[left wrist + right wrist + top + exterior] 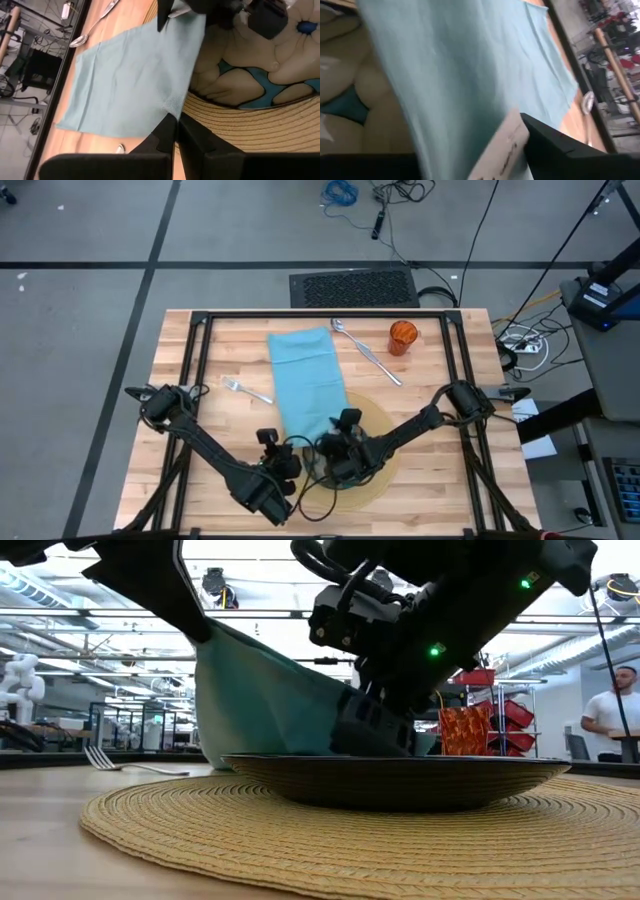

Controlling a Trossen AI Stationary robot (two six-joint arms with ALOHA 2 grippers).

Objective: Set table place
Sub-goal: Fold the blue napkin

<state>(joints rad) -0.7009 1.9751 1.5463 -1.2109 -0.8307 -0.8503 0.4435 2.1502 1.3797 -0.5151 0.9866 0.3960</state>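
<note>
High view: you see both arms meeting over the plate on the round mat at the near edge of the worktop. Your left end effector is pinched shut on a corner of the teal napkin. Your right end effector is part open at the napkin's other near corner, not yet gripping it. Fork, spoon, knife and orange cup lie on the wood around the napkin.
</note>
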